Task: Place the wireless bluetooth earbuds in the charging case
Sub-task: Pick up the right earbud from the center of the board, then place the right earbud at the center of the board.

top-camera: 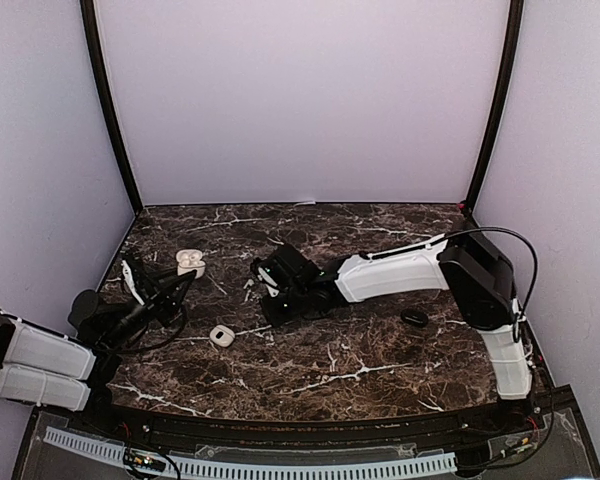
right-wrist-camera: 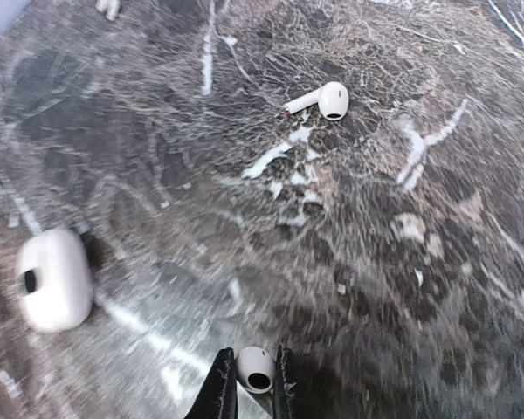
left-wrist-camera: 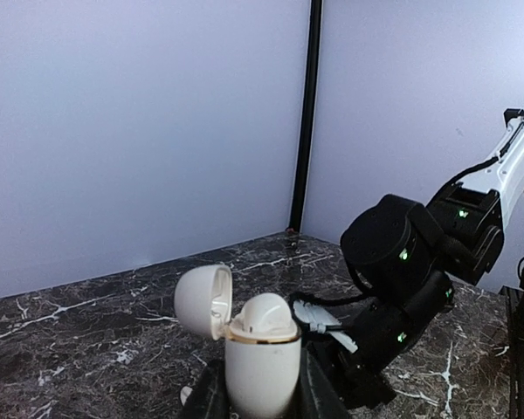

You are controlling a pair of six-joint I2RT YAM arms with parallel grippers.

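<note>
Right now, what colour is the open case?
The case is white, best seen in left wrist view.

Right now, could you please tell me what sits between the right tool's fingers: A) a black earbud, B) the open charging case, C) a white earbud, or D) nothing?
C: the right wrist view shows a white earbud between the fingers of the right tool; the left tool holds the open charging case.

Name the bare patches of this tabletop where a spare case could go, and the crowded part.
Bare: the front strip between the small white case and the black object; the back strip along the rear wall. Crowded: between the open case and the right tool pinching a white earbud.
</note>
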